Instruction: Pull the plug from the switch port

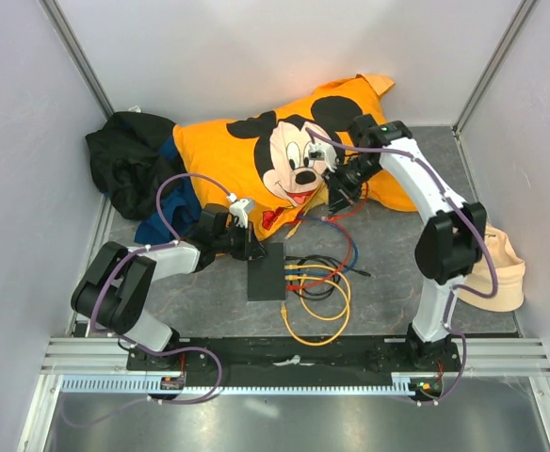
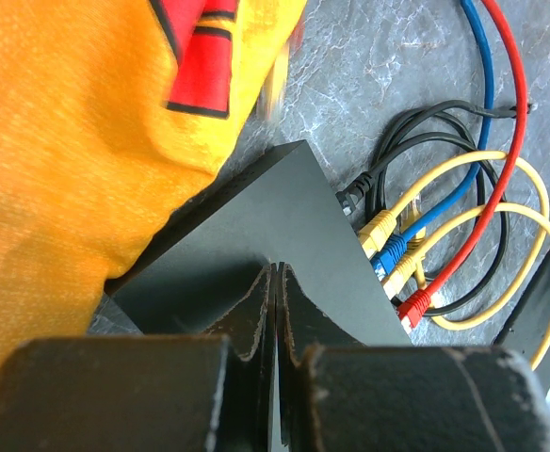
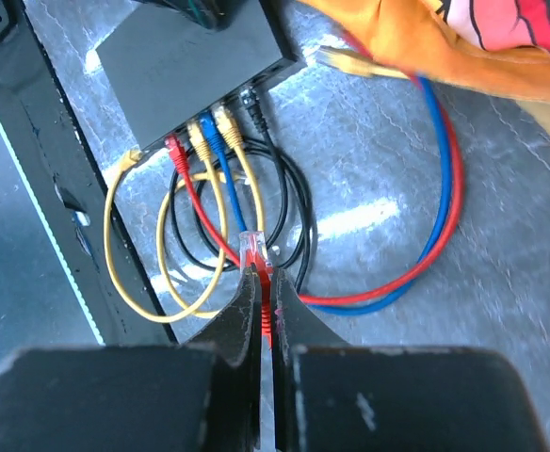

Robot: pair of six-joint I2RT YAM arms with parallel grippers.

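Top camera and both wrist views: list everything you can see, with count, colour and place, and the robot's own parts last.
switch: one, dark grey-black, table centre
plugged cables: five, two yellow, one blue, one red, one black, in the switch's port row, looping to its right
loose red plug: one, red with a clear tip, between the right gripper's fingers
Mickey Mouse fabric: one, orange, far side of the table
black cloth heap: one, black, far left corner
blue cloth: one, dark blue, beside the black heap
cap: one, beige, right edge
table: one, grey marbled
left gripper: one, black, shut, over the switch
right gripper: one, black, shut on the loose red plug
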